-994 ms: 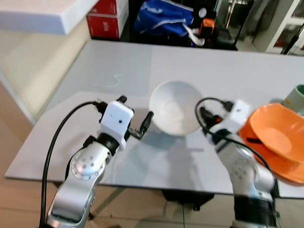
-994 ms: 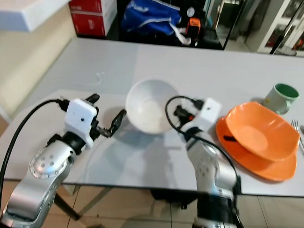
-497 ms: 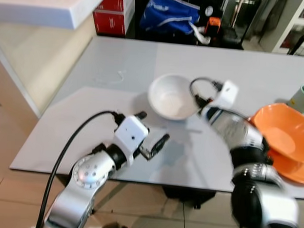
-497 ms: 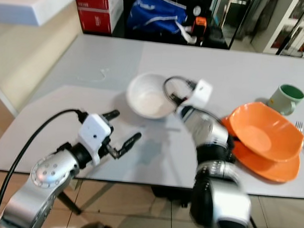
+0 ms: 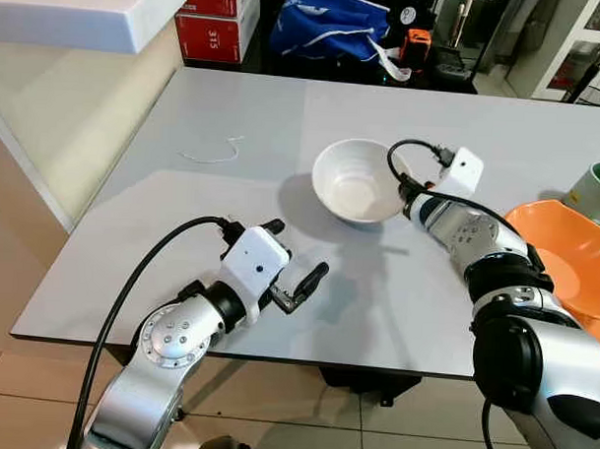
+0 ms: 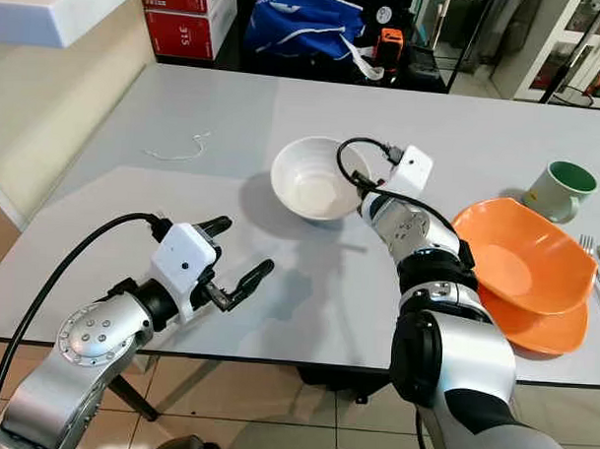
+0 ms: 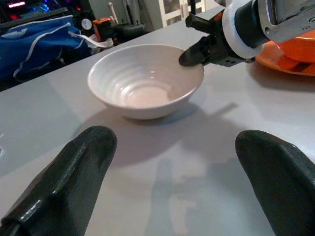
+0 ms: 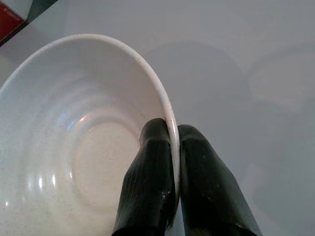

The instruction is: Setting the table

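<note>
A white bowl (image 5: 356, 182) rests upright on the grey table (image 5: 235, 104), near its middle. My right gripper (image 8: 173, 132) is shut on the bowl's right rim, one finger inside and one outside. In the left wrist view the same bowl (image 7: 145, 81) sits ahead with the right gripper (image 7: 197, 49) pinching its rim. My left gripper (image 5: 296, 269) hovers open over the table's near edge, left of the bowl and apart from it, with nothing between its fingers (image 7: 83, 162).
An orange bowl on an orange plate (image 6: 520, 262) sits at the right, with a green-and-white mug (image 6: 557, 191) behind and cutlery (image 6: 599, 269) at the far right edge. A thin wire loop (image 5: 216, 153) lies at the table's left. Red boxes (image 5: 213, 29) and a blue bag (image 5: 332, 24) stand beyond the table.
My right arm has stretched out, carrying the bowl farther from the near edge and setting it on the table. My left gripper has drawn back from the bowl toward the near edge.
</note>
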Robot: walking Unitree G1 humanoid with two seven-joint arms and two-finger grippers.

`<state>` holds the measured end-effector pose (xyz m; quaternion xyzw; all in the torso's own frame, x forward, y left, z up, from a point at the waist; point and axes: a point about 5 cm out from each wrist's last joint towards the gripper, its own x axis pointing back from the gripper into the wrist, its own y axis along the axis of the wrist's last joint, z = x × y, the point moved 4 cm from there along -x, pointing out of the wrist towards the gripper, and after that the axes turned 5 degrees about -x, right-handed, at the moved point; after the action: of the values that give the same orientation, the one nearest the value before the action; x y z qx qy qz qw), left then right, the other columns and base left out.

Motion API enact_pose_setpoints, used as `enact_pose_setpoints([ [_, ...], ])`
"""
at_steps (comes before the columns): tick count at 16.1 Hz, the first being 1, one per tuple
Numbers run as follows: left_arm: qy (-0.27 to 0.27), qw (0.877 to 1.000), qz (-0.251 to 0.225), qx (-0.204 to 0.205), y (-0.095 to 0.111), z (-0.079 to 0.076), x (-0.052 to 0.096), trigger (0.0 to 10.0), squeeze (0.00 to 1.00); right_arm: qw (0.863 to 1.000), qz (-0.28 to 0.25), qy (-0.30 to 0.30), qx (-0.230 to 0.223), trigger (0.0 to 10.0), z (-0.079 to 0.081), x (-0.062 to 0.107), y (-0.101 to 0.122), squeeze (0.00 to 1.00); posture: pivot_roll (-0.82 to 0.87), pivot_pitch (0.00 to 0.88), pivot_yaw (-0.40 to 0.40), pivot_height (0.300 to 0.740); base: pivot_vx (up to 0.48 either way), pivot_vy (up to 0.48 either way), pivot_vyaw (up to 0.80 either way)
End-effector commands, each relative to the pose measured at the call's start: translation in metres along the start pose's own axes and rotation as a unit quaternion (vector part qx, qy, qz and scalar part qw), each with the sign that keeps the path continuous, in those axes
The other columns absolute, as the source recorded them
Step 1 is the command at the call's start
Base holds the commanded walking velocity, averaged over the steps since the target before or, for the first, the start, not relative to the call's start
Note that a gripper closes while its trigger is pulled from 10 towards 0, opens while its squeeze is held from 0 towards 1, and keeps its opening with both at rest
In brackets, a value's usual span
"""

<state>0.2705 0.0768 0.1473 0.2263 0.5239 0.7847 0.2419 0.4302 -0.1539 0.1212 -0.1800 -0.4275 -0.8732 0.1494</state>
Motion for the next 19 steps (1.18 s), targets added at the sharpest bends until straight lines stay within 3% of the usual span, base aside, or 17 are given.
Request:
enact_pose_setpoints([
  [1, 0.011, 1.0, -0.006, -0.009, 0.006, 0.005, 0.0, 10.0, 0.0, 1.0, 0.026, 0.003, 0.003, 10.0, 0.005, 0.0, -0.002, 0.0, 0.08, 0.06, -0.037, 0.74, 0.0, 0.0, 0.0],
  [2, 0.012, 1.0, -0.005, -0.01, 0.006, 0.006, 0.0, 10.0, 0.0, 1.0, 0.03, 0.004, 0.001, 10.0, 0.007, 0.0, -0.002, 0.12, 0.08, 0.061, -0.035, 0.74, 0.0, 0.0, 0.0],
  [3, 0.012, 1.0, -0.005, -0.01, 0.006, 0.006, 0.0, 10.0, 0.0, 1.0, 0.031, 0.004, 0.002, 10.0, 0.007, 0.0, -0.001, 0.64, 0.08, 0.059, -0.033, 0.74, 0.0, 0.0, 0.0],
  [4, 0.011, 1.0, -0.006, -0.01, 0.006, 0.005, -0.001, 10.0, 0.0, 0.999, 0.034, 0.007, 0.002, 10.0, 0.008, 0.0, -0.001, 1.0, 0.08, 0.06, -0.032, 0.74, 0.0, 0.0, 0.0],
  [8, 0.009, 1.0, -0.008, -0.009, 0.007, 0.005, -0.002, 10.0, 0.0, 0.999, 0.039, 0.001, 0.014, 10.0, 0.007, 0.001, 0.002, 1.0, 0.07, 0.056, -0.027, 0.74, 0.0, 0.0, 0.0],
  [12, 0.009, 1.0, -0.009, -0.01, 0.007, 0.006, -0.004, 10.0, 0.0, 0.999, 0.034, 0.024, 0.016, 10.0, 0.017, 0.003, 0.013, 1.0, 0.07, 0.05, -0.016, 0.74, 0.0, 0.0, 0.0],
  [13, 0.012, 1.0, -0.01, -0.012, 0.008, 0.006, -0.004, 10.0, 0.0, 0.999, 0.028, 0.022, 0.034, 10.0, 0.018, 0.005, 0.021, 0.0, 0.07, 0.046, -0.015, 0.74, 0.0, 0.0, 0.0],
  [15, 0.02, 1.0, -0.005, -0.004, 0.007, 0.008, -0.005, 10.0, 0.0, 0.999, 0.0, 0.031, 0.017, 10.0, 0.02, 0.011, 0.038, 0.0, 0.06, 0.038, -0.018, 0.74, 0.0, 0.0, 0.0],
  [18, 0.066, 0.998, -0.019, -0.004, 0.01, 0.02, -0.004, 10.0, 0.0, 0.991, -0.069, 0.114, -0.026, 10.0, 0.035, 0.037, 0.068, 0.0, 0.06, 0.033, -0.011, 0.74, 0.0, 0.0, 0.0],
  [19, 0.078, 0.997, -0.027, 0.001, 0.013, 0.024, -0.003, 10.0, 0.0, 0.979, -0.126, 0.159, -0.027, 10.0, 0.039, 0.061, 0.081, 0.0, 0.06, 0.03, -0.007, 0.74, 0.0, 0.274, 0.0],
])
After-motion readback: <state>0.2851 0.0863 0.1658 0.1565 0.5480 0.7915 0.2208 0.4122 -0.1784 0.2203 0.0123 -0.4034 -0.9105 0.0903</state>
